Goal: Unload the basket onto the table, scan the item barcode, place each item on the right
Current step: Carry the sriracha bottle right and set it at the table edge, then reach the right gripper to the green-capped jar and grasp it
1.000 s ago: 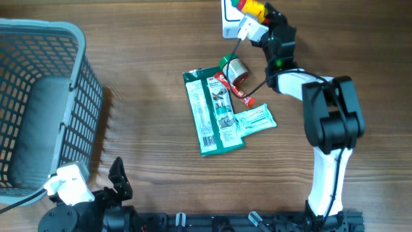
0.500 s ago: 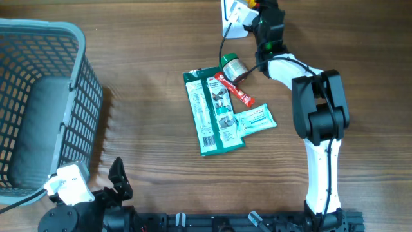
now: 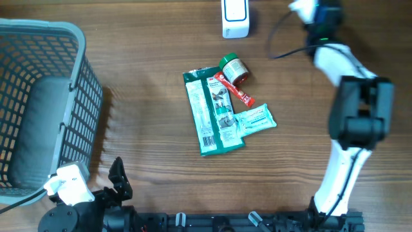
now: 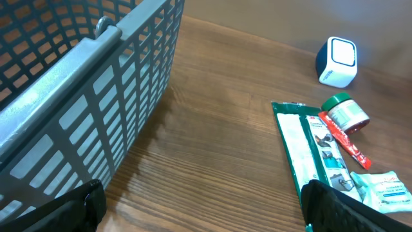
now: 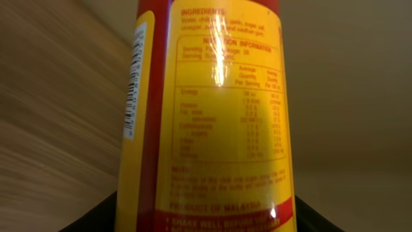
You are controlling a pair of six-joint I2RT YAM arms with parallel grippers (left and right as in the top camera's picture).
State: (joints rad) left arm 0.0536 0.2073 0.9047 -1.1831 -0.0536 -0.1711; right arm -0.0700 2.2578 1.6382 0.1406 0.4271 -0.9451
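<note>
At table [image 3: 129, 96] far edge, R gripper [image 5: 205, 218] clamps yellow bottle [image 5: 215, 109], barcode [image 5: 131, 90] at left.

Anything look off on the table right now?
Nothing spilled or damaged. The green-lidded jar lies on its side beside the red sachet, which overlaps the green packet; the teal packet overlaps it too.

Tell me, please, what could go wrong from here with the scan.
The barcode on the bottle is a narrow side strip; held away from the scanner, it may not face it. Glare on the label could spoil a read. The cable loops near the scanner and could snag it.
</note>
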